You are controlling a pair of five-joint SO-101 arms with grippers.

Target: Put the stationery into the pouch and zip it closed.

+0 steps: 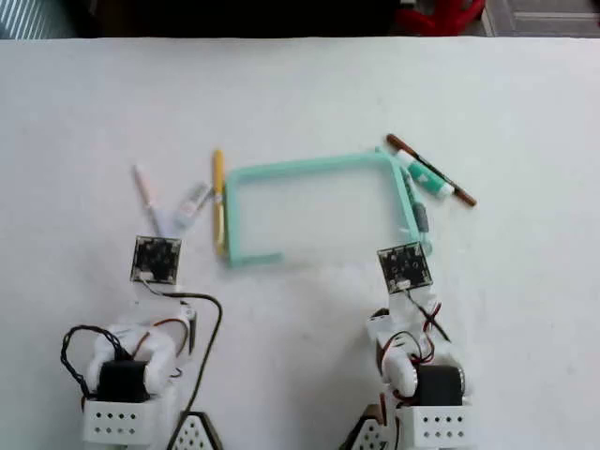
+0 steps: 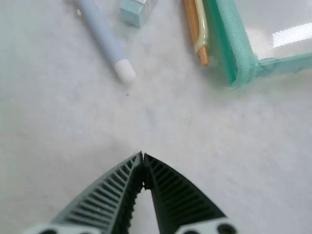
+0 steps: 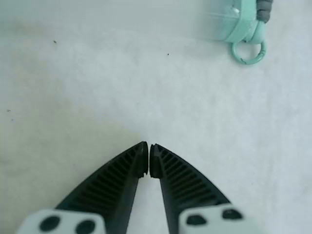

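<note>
**Q:** Item one, arms?
**A:** Both of mine sit folded back at the near edge of the counter (image 1: 300, 94), with wrists tipped forward and down.

**Q:** Grippers?
**A:** Left gripper (image 2: 143, 161): fingers pressed together with nothing between them, over bare counter short of the pale pen (image 2: 105, 41). Right gripper (image 3: 148, 152): likewise closed and empty, short of the ring (image 3: 248, 52) at a corner of the pouch (image 3: 239, 19).

**Q:** Stock?
**A:** Pouch: flat, mid-counter, ahead of my arms. Yellow pen (image 1: 218, 197): along its left edge. Small pale block (image 1: 192, 202): between the yellow and pale pens. Brown pen (image 1: 431, 171) and green-and-white marker (image 1: 424, 178): together at its far right corner.
</note>
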